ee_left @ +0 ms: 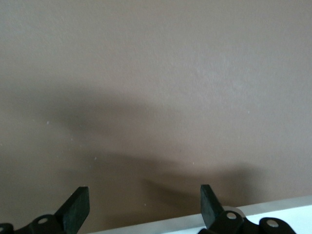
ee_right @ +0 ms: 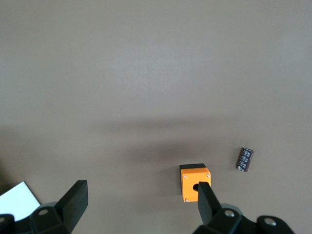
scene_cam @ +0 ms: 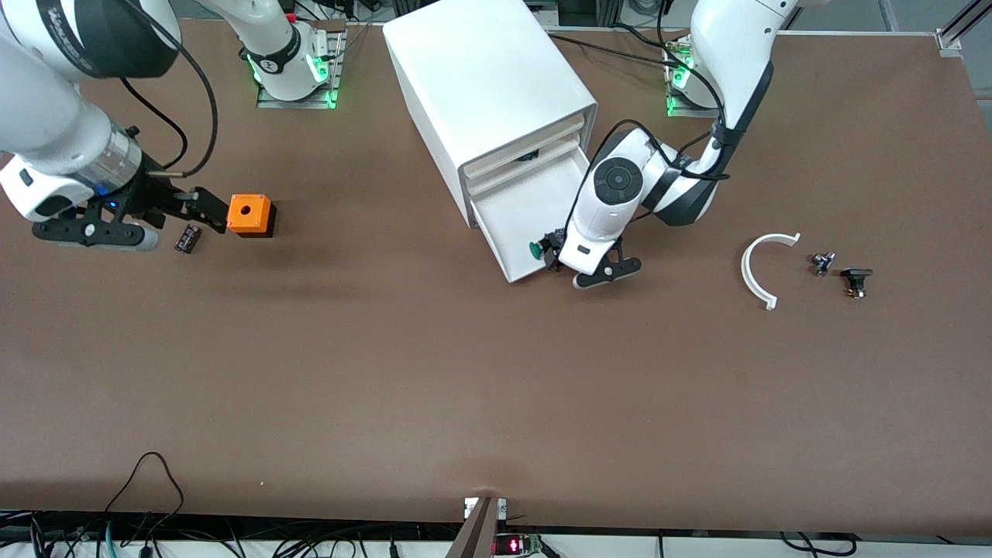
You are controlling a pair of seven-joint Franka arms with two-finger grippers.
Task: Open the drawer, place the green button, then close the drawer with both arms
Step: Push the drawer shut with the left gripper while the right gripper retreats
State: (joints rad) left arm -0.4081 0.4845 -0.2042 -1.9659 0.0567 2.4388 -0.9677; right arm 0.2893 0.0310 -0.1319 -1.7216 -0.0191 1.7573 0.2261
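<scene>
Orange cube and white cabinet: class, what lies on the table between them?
Nothing: in the front view the brown table is bare between the orange cube and the white cabinet.

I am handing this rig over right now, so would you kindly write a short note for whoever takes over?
Left gripper: open, holding nothing, over the front corner of the pulled-out drawer, right by the button.
Right gripper: open, holding nothing, waiting over the table near the orange cube and a small black part, toward the right arm's end.
Button: green cap visible, lying in the drawer's front corner.
Done: lowest drawer of the white cabinet is open; button is in it.
Left: close the drawer using both arms.
</scene>
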